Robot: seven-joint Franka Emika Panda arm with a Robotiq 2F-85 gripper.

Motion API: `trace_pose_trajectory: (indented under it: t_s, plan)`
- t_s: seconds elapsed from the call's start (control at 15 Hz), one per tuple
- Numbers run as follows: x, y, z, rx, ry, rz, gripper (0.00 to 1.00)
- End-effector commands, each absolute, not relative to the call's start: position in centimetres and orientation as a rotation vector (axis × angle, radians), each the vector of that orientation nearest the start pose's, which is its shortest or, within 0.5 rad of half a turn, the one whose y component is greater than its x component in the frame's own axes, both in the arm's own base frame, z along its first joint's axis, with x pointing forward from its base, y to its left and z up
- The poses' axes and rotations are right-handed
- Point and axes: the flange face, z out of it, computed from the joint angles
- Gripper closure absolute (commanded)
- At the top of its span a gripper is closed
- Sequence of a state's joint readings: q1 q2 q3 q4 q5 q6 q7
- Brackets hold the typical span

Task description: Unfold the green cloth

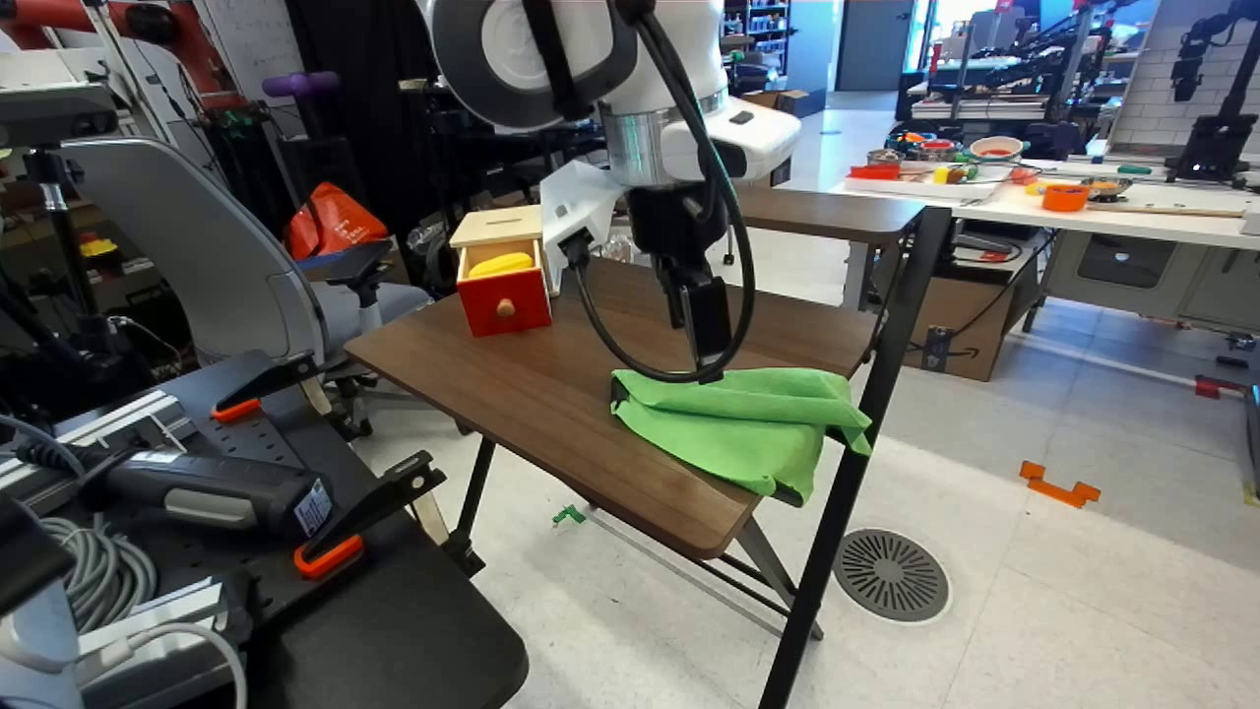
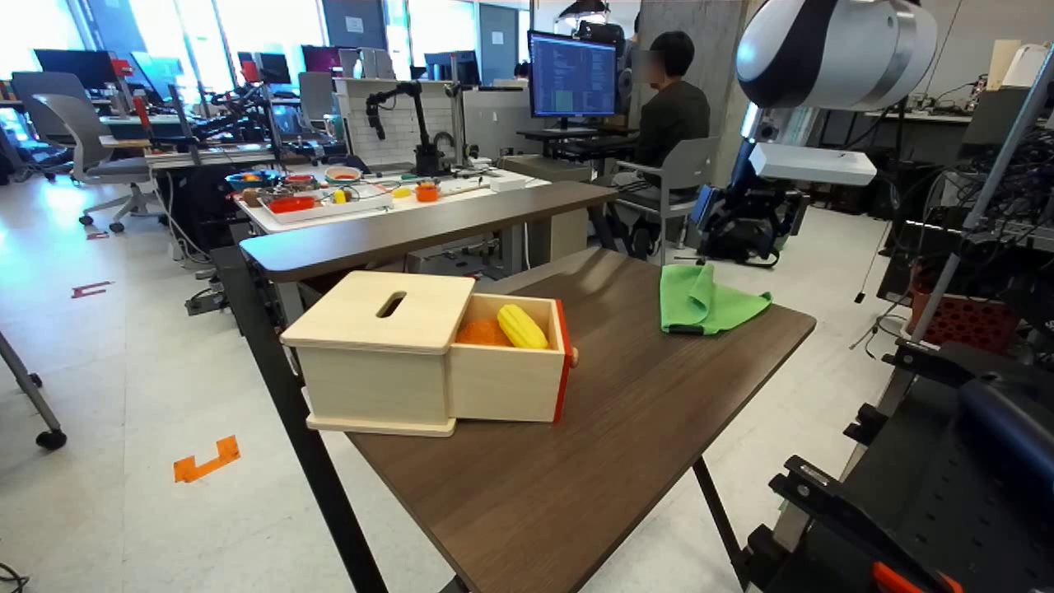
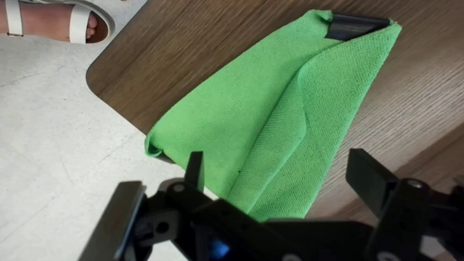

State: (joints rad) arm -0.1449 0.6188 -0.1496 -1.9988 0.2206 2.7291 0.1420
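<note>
Brown table stands below my gripper, whose jaws are wide apart. Under it I see the folded green cloth, partly over the near right edge in an exterior view; wooden box stands far left.

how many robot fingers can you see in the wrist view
2, spread apart: one finger left of center, in front of the green cloth; the other finger at right, in front of the table.

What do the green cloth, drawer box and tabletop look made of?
Green cloth: matte fabric, perhaps microfiber; fine nubby texture. Drawer box: probably smooth wood or plywood, from its pale color; evenly red front, likely painted. Tabletop: wood or laminate, slight sheen; dark grain and soft reflections.
</note>
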Motion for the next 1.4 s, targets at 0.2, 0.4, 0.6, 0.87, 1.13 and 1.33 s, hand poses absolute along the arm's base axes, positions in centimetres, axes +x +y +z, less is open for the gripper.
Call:
trace_pose_trajectory:
  t_s: [0.2,0.4,0.6,0.87,1.13,1.33]
  plan:
    - [59.8,-17.9,11.6,-3.033,0.971,-0.133,0.0]
    - [60.0,-17.6,10.3,-3.047,0.968,-0.124,0.0]
    - [60.3,-17.3,9.4,-3.053,0.959,-0.111,0.06]
    - [60.6,-17.4,8.9,-3.062,0.949,-0.107,0.5]
    - [60.7,-17.5,8.7,-3.064,0.948,-0.106,0.8]
    - [60.8,-17.6,8.6,-3.065,0.946,-0.105,1.0]
